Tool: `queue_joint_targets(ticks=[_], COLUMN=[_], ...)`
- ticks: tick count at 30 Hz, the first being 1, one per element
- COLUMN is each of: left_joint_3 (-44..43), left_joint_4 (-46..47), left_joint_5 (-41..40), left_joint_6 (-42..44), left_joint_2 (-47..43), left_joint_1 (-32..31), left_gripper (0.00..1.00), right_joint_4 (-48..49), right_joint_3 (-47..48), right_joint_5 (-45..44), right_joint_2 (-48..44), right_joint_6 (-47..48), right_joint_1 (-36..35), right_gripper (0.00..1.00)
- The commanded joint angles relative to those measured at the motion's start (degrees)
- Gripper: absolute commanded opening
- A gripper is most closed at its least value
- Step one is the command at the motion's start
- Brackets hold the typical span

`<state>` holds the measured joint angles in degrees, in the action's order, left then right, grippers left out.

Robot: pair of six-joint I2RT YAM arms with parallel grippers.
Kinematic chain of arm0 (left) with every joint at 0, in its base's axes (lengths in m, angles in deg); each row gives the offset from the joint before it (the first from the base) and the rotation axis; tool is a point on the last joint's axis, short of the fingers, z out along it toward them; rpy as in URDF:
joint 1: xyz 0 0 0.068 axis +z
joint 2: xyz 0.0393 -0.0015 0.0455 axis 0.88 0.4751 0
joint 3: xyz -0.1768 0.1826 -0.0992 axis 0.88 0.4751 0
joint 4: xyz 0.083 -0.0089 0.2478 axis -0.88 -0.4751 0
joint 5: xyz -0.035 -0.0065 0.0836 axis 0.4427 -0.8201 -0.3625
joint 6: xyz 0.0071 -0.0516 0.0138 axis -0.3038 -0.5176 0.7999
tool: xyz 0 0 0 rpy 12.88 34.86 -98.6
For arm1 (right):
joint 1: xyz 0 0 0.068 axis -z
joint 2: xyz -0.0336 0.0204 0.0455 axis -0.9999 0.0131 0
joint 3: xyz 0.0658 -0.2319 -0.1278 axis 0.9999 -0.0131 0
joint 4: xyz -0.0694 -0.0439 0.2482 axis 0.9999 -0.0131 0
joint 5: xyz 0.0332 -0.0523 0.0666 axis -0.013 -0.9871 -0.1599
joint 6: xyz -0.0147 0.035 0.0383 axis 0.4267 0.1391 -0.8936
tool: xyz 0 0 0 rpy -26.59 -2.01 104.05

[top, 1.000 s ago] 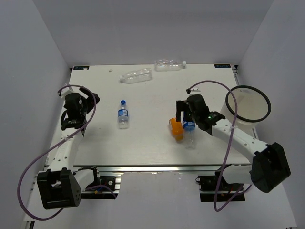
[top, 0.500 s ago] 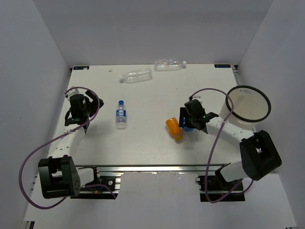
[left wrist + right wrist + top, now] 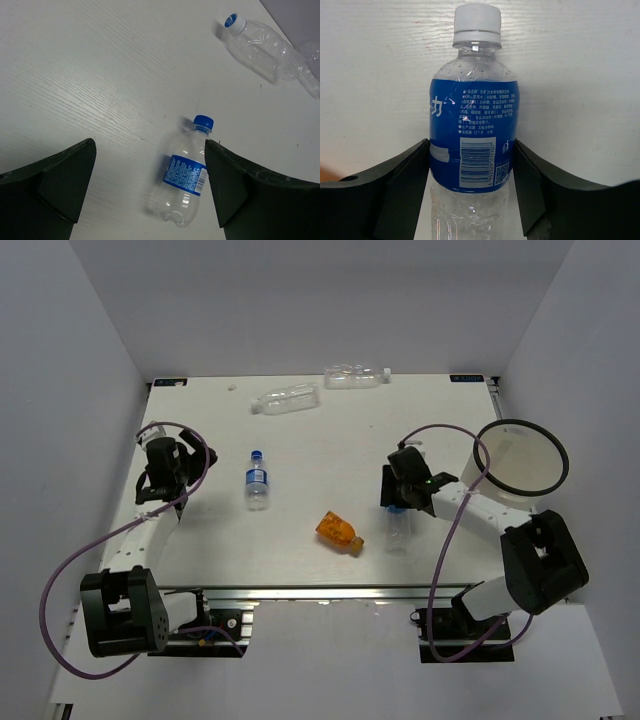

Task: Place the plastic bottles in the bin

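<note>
Clear plastic bottle with a blue label (image 3: 472, 150) is gripped across its label by the right fingers (image 3: 395, 190), flat on the white worktop (image 3: 310, 470). Grasping is judged the step in hand; a lift to the round translucent black-rimmed bin (image 3: 520, 421) nearby is called for. Left fingers (image 3: 50, 185) are spread, empty.

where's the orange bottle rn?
Top view: the orange bottle lies on its side, front centre-right of the table, just left of the blue-labelled bottle that the right pincer straddles.
</note>
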<state>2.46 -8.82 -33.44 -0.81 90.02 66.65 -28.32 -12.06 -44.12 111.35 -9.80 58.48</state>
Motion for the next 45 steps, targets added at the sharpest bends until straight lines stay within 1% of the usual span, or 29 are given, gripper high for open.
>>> queue_joint_targets(ticks=[1,2,4,6,10,13,14,16,17,18,19,20,23,24,26,27,28,29,30,32,33,36,37,38,39,41,43,44,45], left_joint_3=[0.6,0.5,0.2,-0.1,-0.1,-0.2,-0.2,-0.3,-0.4,-0.5,-0.5,-0.3,-0.4,-0.4,-0.5,-0.7,-0.8,-0.8,-0.8,-0.8,-0.8,-0.9,-0.9,-1.0,-1.1,-1.1,-0.9,-0.9,-1.0], left_joint_4=[0.7,0.7,0.9,0.9,0.8,0.8,0.8,0.7,0.7,0.7,0.8,0.8,0.6,0.6,0.6,0.6,0.3,0.2,0.0,0.1,0.3,0.0,-0.2,-0.1,-0.1,-0.1,-0.1,-0.2,-0.3], left_joint_5=[-0.2,-0.1,0.9,1.8,2.2,2.2,2.2,2.3,2.3,2.5,2.5,2.5,2.4,2.2,2.3,2.3,2.2,2.1,2.0,2.0,2.0,1.4,1.3,1.3,1.4,1.3,1.3,0.7,0.5], left_joint_6=[0.7,0.8,0.7,1.1,1.3,1.4,1.4,1.5,1.5,1.5,1.5,1.5,1.7,1.6,1.6,1.5,1.6,1.6,1.6,1.7,1.8,2.0,2.0,2.0,2.0,1.9,1.7,1.6,1.5], left_joint_2=[-0.5,0.0,1.2,1.8,1.1,1.2,1.3,1.5,1.5,1.6,1.7,1.6,1.8,1.9,2.1,2.3,2.4,2.5,2.5,2.3,2.3,2.5,2.8,2.9,3.0,3.1,3.0,3.0,3.1], left_joint_1=[-0.4,-0.3,-0.3,-0.3,-0.3,-0.3,-0.3,-0.3,-0.3,-0.4,-0.3,-0.4,-0.4,-0.3,-0.3,-0.3,-0.3,-0.3,-0.3,-0.3,-0.3,-0.3,-0.3,-0.3,-0.3,-0.3,-0.3,-0.3,-0.3], left_gripper=[0.98,0.98,0.98,0.98,0.98,0.98,0.98,0.98,0.98,0.98,0.98,0.98,0.98,0.98,0.98,0.98,0.98,0.98,0.98,0.98,0.98,0.98,0.98,0.98,0.98,0.98,0.98,0.98,0.98], right_joint_4=[-0.2,-1.0,-2.3,-1.8,3.5,5.7,9.3,15.7,19.2,21.0,20.6,20.2,21.8,21.1,19.6,18.2,16.1,13.3,11.0,6.8,6.0,2.6,2.3,2.3,1.8,-0.9,-3.7,-5.7,-6.7], right_joint_3=[6.7,8.8,15.3,20.3,25.5,27.3,26.7,24.2,21.7,21.1,20.6,19.8,18.7,19.1,19.5,19.8,19.9,20.2,20.8,22.4,22.8,24.9,24.9,24.8,24.9,26.1,26.9,26.7,26.5], right_joint_5=[1.7,4.2,6.3,4.8,-8.3,-22.1,-31.7,-39.9,-43.6,-44.1,-44.0,-43.3,-43.1,-42.9,-43.0,-42.5,-41.9,-40.9,-40.4,-39.8,-38.9,-29.5,-19.5,-13.8,2.3,16.1,31.8,32.5,31.9], right_joint_2=[-4.3,-5.0,-8.0,-12.0,-18.7,-22.3,-23.1,-25.3,-26.0,-26.7,-26.9,-27.2,-26.7,-25.5,-24.3,-23.4,-23.1,-22.8,-22.3,-22.2,-22.5,-24.6,-25.5,-26.7,-26.9,-25.7,-23.9,-21.6,-20.4], right_joint_6=[4.2,7.3,10.1,12.9,19.7,24.9,26.0,34.0,36.0,36.9,36.8,36.1,37.2,37.0,36.1,34.3,33.6,32.0,28.4,25.1,22.9,20.6,21.1,21.8,25.4,28.0,34.9,36.6,38.2], right_joint_1=[0.3,0.3,0.4,0.3,0.5,1.0,1.3,3.7,5.1,6.5,9.9,11.5,17.6,19.9,21.3,21.4,21.4,21.4,21.4,21.4,21.4,21.4,21.4,21.4,21.1,19.7,13.7,7.0,3.5], right_gripper=[0.13,0.12,0.11,0.11,0.1,0.1,0.1,0.08,0.08,0.08,0.09,0.09,0.13,0.18,0.27,0.34,0.58,0.7,0.87,0.89,0.89,0.89,0.9,0.89,0.89,0.89,0.89,0.89,0.89])
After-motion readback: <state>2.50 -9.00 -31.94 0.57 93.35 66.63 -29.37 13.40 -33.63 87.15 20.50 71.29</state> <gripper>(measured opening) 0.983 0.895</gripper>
